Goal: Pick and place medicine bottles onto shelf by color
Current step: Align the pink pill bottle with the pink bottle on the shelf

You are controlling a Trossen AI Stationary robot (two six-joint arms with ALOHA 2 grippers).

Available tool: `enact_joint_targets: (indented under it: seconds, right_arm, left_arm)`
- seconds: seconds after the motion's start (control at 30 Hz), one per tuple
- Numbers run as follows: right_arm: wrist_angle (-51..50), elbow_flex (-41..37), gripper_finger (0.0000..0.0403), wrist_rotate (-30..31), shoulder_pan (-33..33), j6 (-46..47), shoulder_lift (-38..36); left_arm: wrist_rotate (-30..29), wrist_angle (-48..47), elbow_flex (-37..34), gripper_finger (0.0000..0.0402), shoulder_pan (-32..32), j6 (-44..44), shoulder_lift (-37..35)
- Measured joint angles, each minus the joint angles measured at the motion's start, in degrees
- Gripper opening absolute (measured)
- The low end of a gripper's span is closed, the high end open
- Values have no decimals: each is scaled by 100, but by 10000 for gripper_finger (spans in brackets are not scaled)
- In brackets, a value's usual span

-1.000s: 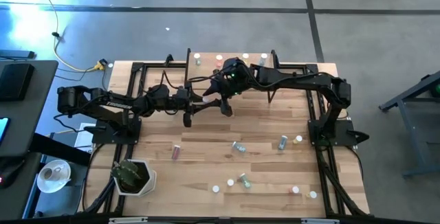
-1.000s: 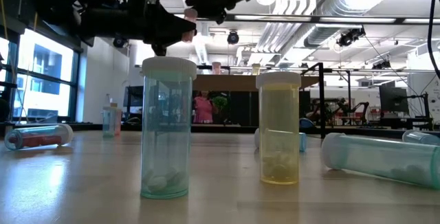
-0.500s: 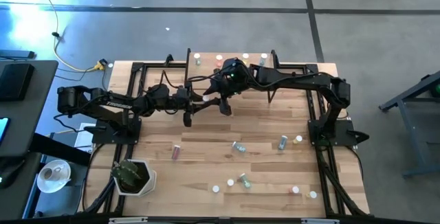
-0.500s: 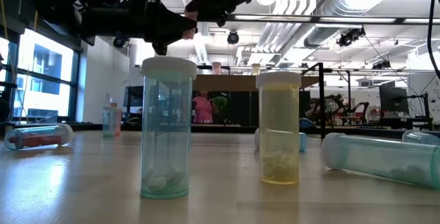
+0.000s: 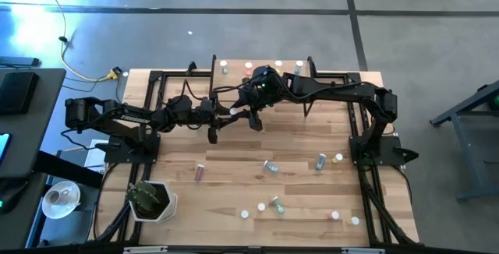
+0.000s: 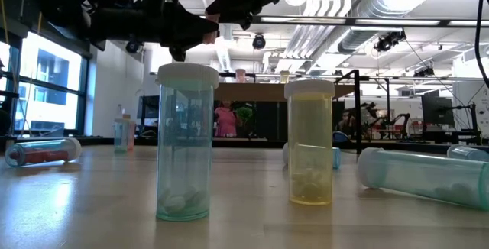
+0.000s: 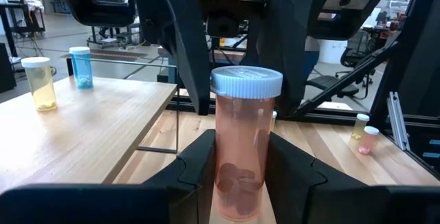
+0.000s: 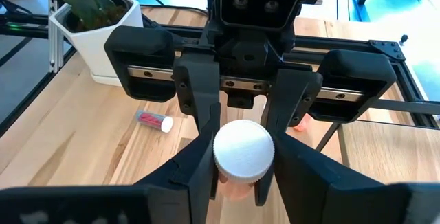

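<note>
Pink medicine bottle (image 7: 242, 159), white-capped, hangs above the counter (image 5: 296, 184) between both grippers at mid-table. The left gripper (image 7: 240, 176) clamps the bottle's body. The right gripper (image 8: 242, 162), facing it nose to nose, has narrowed its jaws from wide apart a second ago until its fingers (image 8: 205, 138) flank the cap. This looks like a handover under way. Just behind the right gripper stands the shelf (image 5: 261, 68), carrying a few bottles, probably the destination. Other bottles lie scattered on the counter.
</note>
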Motion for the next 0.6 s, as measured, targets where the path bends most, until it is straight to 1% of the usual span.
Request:
enact_joint_targets:
  seconds: [0.43, 0.6]
  right_arm:
    - [-11, 0, 132, -2, 0, 0, 1]
    - [-14, 0, 132, -3, 0, 0, 1]
  left_arm:
    - [-1, -2, 0, 98, 0, -11, 0]
    - [-13, -4, 0, 119, 0, -78, 0]
